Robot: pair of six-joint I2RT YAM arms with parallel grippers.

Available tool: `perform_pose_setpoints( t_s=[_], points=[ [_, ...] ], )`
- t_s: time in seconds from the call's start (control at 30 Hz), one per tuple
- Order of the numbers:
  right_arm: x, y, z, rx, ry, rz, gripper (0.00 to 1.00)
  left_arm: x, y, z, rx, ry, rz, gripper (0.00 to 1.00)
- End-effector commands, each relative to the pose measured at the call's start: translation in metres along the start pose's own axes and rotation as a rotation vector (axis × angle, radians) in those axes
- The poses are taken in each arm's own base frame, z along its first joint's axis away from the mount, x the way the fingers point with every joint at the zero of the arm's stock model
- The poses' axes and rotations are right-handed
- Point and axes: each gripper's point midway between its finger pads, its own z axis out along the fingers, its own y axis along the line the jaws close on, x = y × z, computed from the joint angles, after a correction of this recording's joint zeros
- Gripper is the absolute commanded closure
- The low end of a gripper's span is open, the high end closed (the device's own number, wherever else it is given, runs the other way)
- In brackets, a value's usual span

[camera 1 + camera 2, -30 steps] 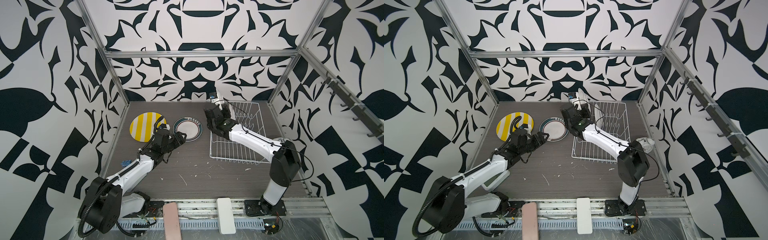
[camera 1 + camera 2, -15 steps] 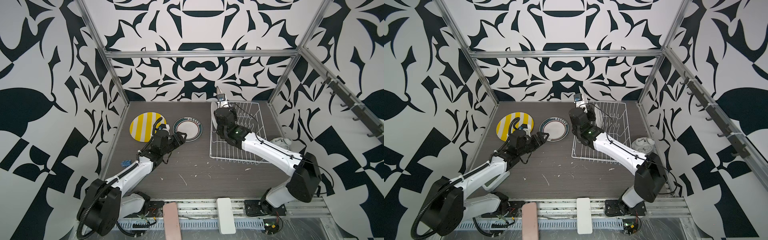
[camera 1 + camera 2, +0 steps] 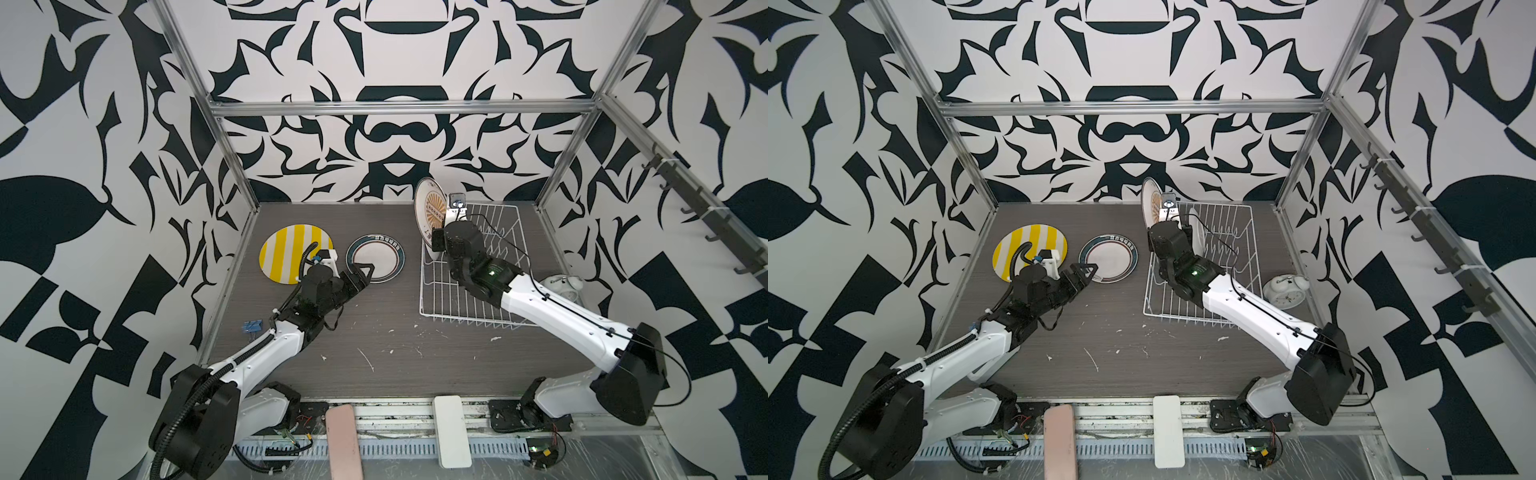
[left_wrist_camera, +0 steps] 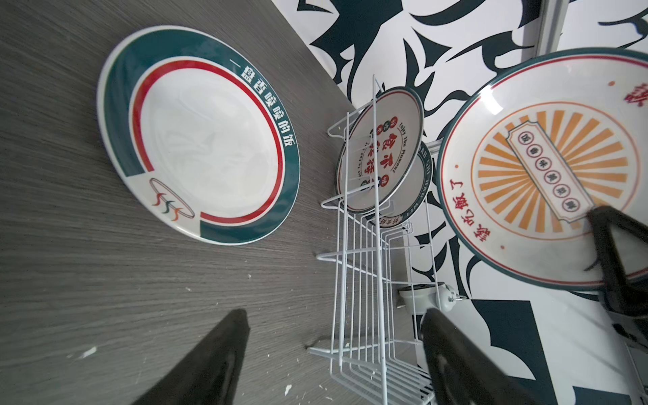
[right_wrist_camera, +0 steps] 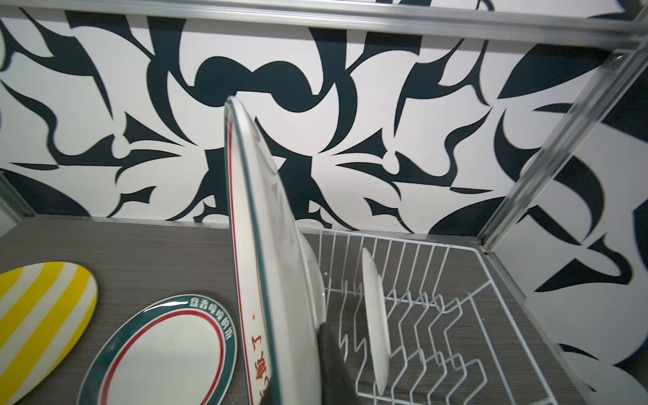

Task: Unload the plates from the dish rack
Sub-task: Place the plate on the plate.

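Nearest us, the left gripper [image 3: 365, 274] hangs low over the bench [image 3: 395, 353] with its jaws spread wide and nothing between them, its tips at the near rim of the green-rimmed plate [image 3: 380, 257]. That plate lies flat, with the yellow-striped plate [image 3: 286, 253] flat just beside it on the left.

Further back, the right gripper [image 3: 434, 243] is clamped on the lower edge of the sunburst plate [image 3: 430, 208]. The plate stands on edge above the far left corner of the dish rack [image 3: 469, 316], and it looks clear of the tines. Here's the relation that counts: the disc is upright, its plane running near to far, with its printed face turned left toward the two laid plates. So the open bench lies to the gripper's left, and the plate likely has to tip from vertical to flat on the way. The right arm owns this one (the left is closer to the landing spot, though).

Against a second ago, the right gripper is in much the same spot, where then too it was up at the rack's left edge. Its arm is more folded now, the elbow out to the right. The left arm has barely shifted, jaws just as wide.

Furthest along, two printed plates [image 4: 380, 150] stand in the rack's tines. The alarm clock [image 3: 1285, 289] sits outside the rack on its right.
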Motion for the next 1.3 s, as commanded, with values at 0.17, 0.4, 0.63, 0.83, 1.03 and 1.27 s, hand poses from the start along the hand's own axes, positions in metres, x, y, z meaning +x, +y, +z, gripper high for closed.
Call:
perform_pose_setpoints(
  t_s=[0.17, 0.4, 0.63, 0.83, 1.03, 1.27],
  points=[
    [-0.013, 0.020, -0.021, -0.247, 0.026, 0.279, 1.00, -0.010, -0.020, -0.007, 0.100, -0.059, -0.030, 0.18],
    [0.005, 0.029, -0.018, -0.364, 0.114, 0.417, 1.00, -0.014, -0.025, -0.013, 0.131, -0.088, -0.033, 0.18],
    [0.035, 0.050, -0.018, -0.459, 0.229, 0.474, 1.00, -0.015, -0.029, -0.014, 0.147, -0.088, -0.030, 0.16],
    [0.045, 0.062, -0.020, -0.517, 0.281, 0.506, 1.00, -0.013, -0.031, -0.009, 0.162, -0.068, -0.037, 0.16],
    [0.050, 0.071, -0.024, -0.598, 0.345, 0.545, 1.00, -0.013, -0.032, -0.006, 0.234, -0.041, -0.086, 0.18],
    [0.059, 0.087, -0.025, -0.740, 0.442, 0.683, 1.00, -0.012, -0.026, -0.006, 0.229, -0.046, -0.095, 0.23]
  ],
)
